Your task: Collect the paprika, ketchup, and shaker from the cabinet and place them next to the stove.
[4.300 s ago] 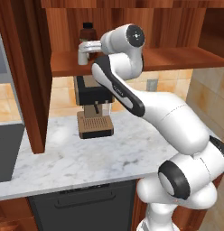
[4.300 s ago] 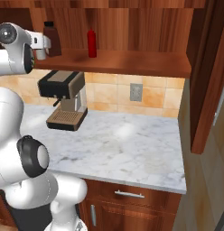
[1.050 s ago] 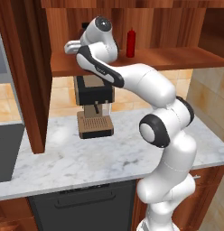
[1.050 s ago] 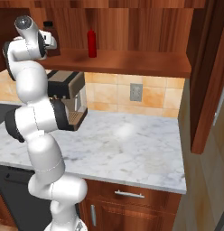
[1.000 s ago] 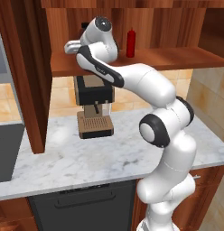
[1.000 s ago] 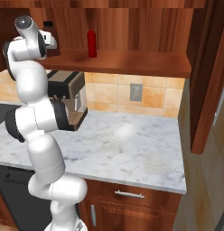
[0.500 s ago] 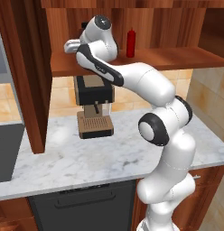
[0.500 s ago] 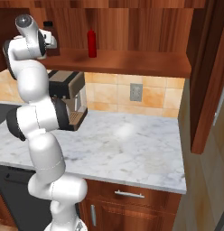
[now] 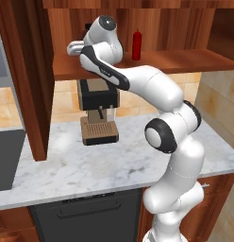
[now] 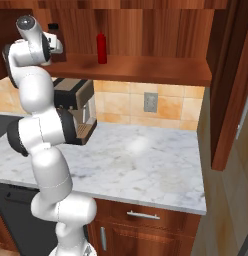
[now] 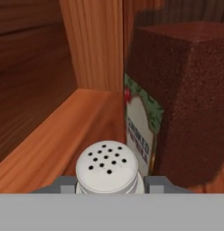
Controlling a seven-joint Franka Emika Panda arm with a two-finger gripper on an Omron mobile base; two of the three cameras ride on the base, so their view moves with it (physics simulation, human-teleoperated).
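Gripping the shaker (image 11: 108, 168) from both sides, the gripper (image 11: 108, 184) is shut on it deep at the left end of the cabinet (image 9: 185, 59) shelf — the shaker stands upright, top toward the camera, just beside the paprika (image 11: 177, 99). Pulling straight back out looks clear; the ketchup (image 9: 136, 45) stands well apart.

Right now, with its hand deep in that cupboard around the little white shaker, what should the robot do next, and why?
Probably lift the shaker slightly and draw it straight back out of the cabinet. The gripper looks shut on it, fingers on either side, and the paprika stands close beside it, so a sideways move might knock that bottle.
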